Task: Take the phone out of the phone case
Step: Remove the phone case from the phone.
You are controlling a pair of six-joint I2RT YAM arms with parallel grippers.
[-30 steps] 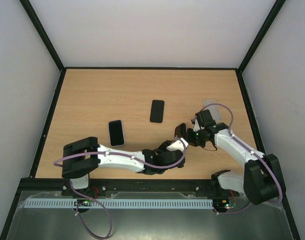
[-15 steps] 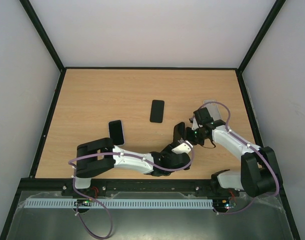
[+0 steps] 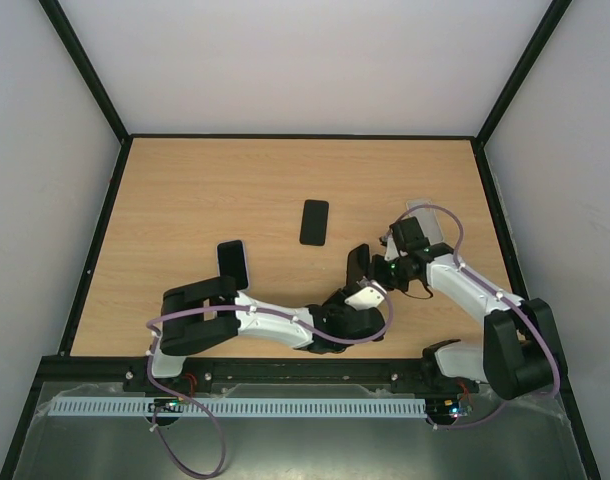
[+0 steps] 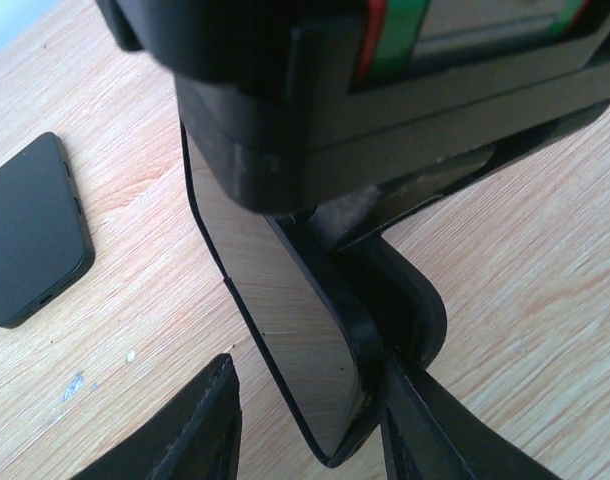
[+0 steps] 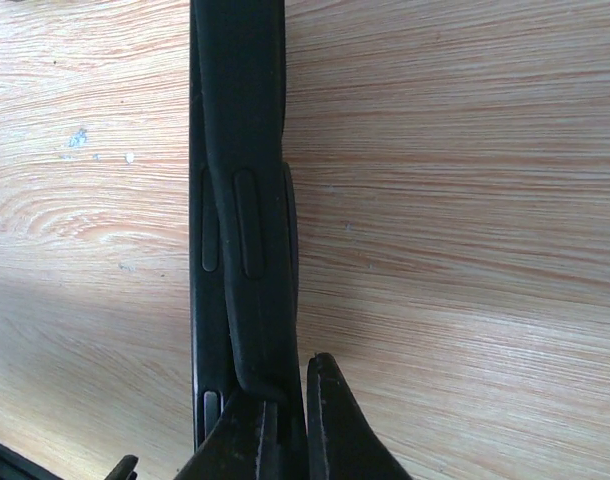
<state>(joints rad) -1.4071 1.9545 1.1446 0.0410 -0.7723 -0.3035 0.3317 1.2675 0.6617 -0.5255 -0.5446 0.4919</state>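
Note:
The phone (image 3: 357,262), a black slab, is held on edge above the table between both arms. Its glossy screen (image 4: 275,300) shows as a narrow strip in the left wrist view. A black soft shell, the phone case (image 4: 417,300), wraps it and bulges away from its right side. My right gripper (image 3: 379,266) is shut on that shell's rim (image 5: 255,200), which peels off the phone's side (image 5: 207,250) just above the right gripper (image 5: 290,385). My left gripper (image 4: 307,365) is open around the phone's lower corner. Its right finger (image 4: 435,430) touches the edge and its left finger (image 4: 200,430) stands apart.
Two more black phones lie flat on the wood, one (image 3: 314,222) mid-table and one (image 3: 232,263) further left. One of these black phones (image 4: 30,235) shows in the left wrist view. A pale flat piece (image 3: 418,210) lies behind the right arm. Black frame rails border the table.
The left arm's elbow and forearm have swung right and its jaws have narrowed around the phone's corner. The phone now stands more upright. The right gripper has kept its grip.

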